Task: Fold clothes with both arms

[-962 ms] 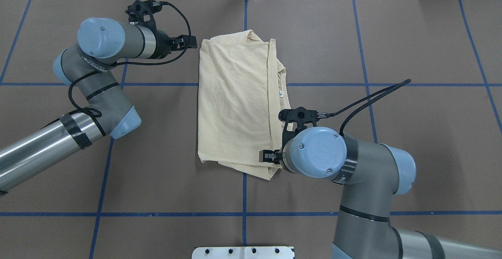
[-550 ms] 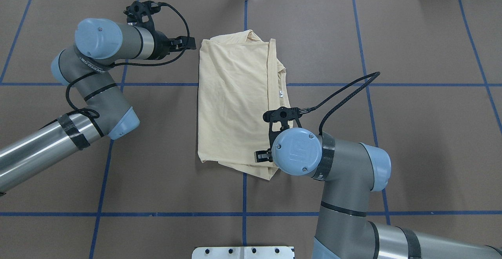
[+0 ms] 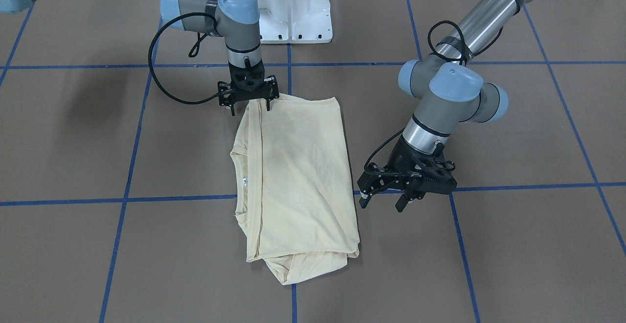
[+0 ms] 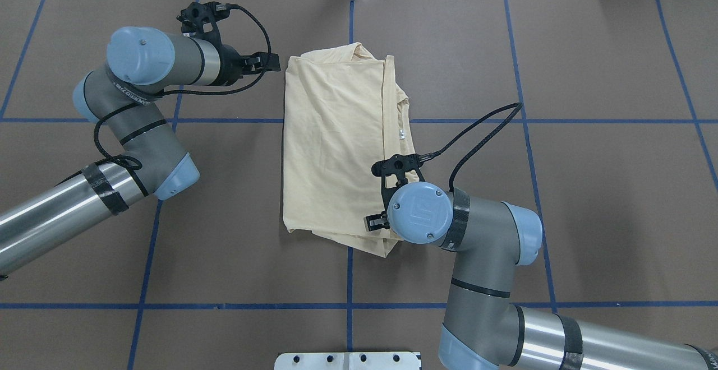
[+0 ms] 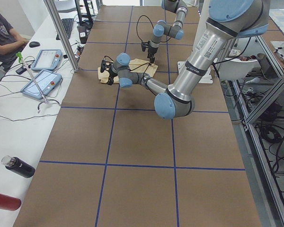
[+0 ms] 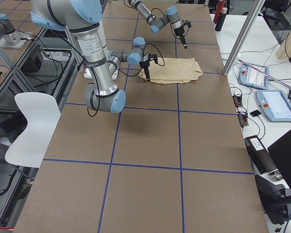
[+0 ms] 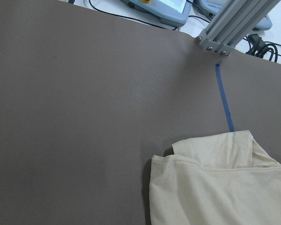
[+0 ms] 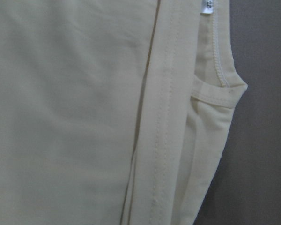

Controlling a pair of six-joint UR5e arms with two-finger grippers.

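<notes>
The cream-yellow T-shirt (image 4: 336,146) lies folded into a long rectangle at the table's middle, plain side up, its white neck label (image 4: 401,133) at the right edge. It also shows in the front view (image 3: 298,176). My left gripper (image 3: 381,205) is open and empty, hovering just off the shirt's far left corner (image 4: 274,61). My right gripper (image 3: 250,110) is open, straddling the shirt's near right corner, one finger over the cloth and one off it. The right wrist view shows only the collar and folded cloth (image 8: 75,112). The left wrist view shows the shirt's corner (image 7: 215,187).
The white pedestal base (image 3: 292,5) stands at the robot's side. An aluminium post (image 7: 234,23) stands at the far table edge. Teach pendants (image 5: 47,59) and bottles (image 5: 19,166) lie on the side bench, and a person (image 5: 4,33) sits there. Blue tape lines cross the brown table.
My right arm has lowered the gripper and turned it a little, down towards the shirt's near right corner. The left arm has barely shifted. The shirt has not moved.
</notes>
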